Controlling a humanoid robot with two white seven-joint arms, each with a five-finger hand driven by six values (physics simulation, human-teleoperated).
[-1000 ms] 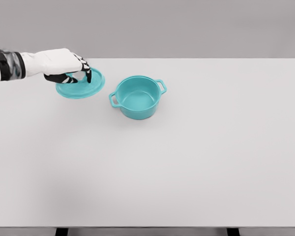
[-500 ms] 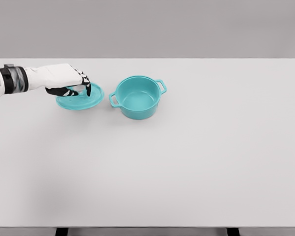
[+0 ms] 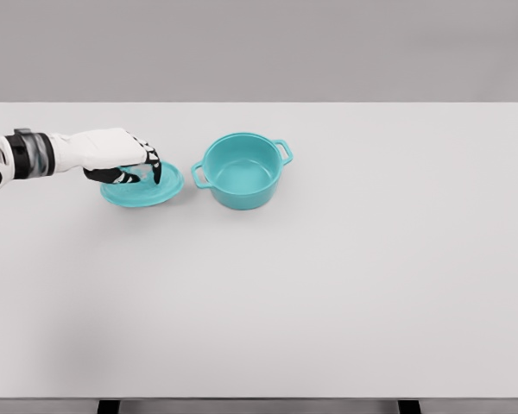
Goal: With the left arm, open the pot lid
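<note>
A: Left hand (image 3: pixel 125 159) first. Fingers curled down over the lid (image 3: pixel 143 186), dark fingertips (image 3: pixel 156 172) around its middle, where the knob would be. Looks like it has hold of the lid; the knob itself is hidden under the fingers, so the grip is a judgement.

B: And where's the lid?

A: On or just above the table (image 3: pixel 328 293), directly under the hand, just beside the pot (image 3: pixel 241 170) on the pot's left. Can't tell if the rim is fully down; it looks nearly flat.

B: Pot?

A: Open, upright, empty inside, two side handles. Lid is off it and not touching it, small gap between rims.

B: So the key relation for the next move?

A: Lid sits straight below the palm, so release means opening the fingers and lifting the hand up and away to the left, along the forearm line. The lid is round, no long axis to worry about. Pot lies to the hand's right, so drifting right risks bumping it.

B: Right arm?

A: Not visible. Left arm enters from the left edge and is the only one near.

B: Task status?

A: Basically done, only letting go is left.
</note>
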